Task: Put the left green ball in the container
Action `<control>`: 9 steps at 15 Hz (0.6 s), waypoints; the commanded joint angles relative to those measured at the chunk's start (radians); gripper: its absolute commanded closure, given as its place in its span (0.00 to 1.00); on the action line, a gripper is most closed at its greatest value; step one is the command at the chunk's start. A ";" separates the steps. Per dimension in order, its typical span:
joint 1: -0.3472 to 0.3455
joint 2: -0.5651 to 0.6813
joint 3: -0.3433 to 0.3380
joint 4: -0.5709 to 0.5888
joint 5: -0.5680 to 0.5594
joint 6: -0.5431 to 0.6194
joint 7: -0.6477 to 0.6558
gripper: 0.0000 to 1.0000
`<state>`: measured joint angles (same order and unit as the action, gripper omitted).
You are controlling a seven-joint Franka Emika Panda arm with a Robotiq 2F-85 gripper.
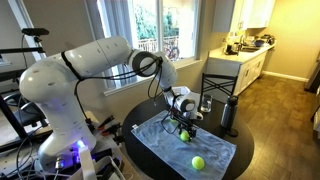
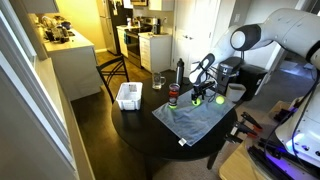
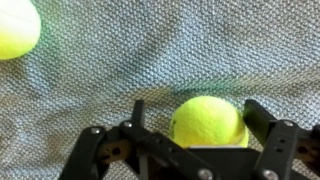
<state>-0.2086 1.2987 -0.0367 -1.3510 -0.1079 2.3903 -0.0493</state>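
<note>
My claw (image 3: 194, 110) is spread wide and low over the grey woven cloth (image 3: 120, 60), one finger on either side of the left green ball (image 3: 207, 122). I have not pinched it. There is a clear gap between the ball and one finger (image 3: 139, 118), and the opposite finger sits just beside it; I cannot tell whether that one touches. I count two green balls. The one between my fingers lies on the cloth, and a brighter yellow-green ball (image 3: 15, 28) sits apart at the upper corner of my wrist view. In an exterior view my claw (image 2: 204, 86) hangs right over the left green ball (image 2: 197, 99), with the brighter ball (image 2: 218, 99) near it on the same cloth (image 2: 190, 122). There is one container (image 2: 172, 96), red-rimmed, standing on the cloth just inside its edge, near the left green ball. I also count one clear drinking glass (image 2: 158, 82), one tall dark bottle (image 2: 180, 71) and one white basket (image 2: 128, 96), all on the table.
</note>
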 commanded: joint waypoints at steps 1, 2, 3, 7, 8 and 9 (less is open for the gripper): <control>-0.027 0.014 0.014 0.036 0.043 -0.017 -0.061 0.00; -0.034 0.019 0.020 0.046 0.050 -0.012 -0.065 0.00; -0.037 0.023 0.023 0.056 0.057 -0.016 -0.068 0.00; -0.052 0.036 0.045 0.083 0.078 -0.011 -0.111 0.26; -0.054 0.038 0.051 0.088 0.080 -0.011 -0.120 0.33; -0.058 0.037 0.059 0.089 0.082 -0.011 -0.135 0.39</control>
<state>-0.2416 1.3272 -0.0069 -1.2813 -0.0623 2.3901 -0.1064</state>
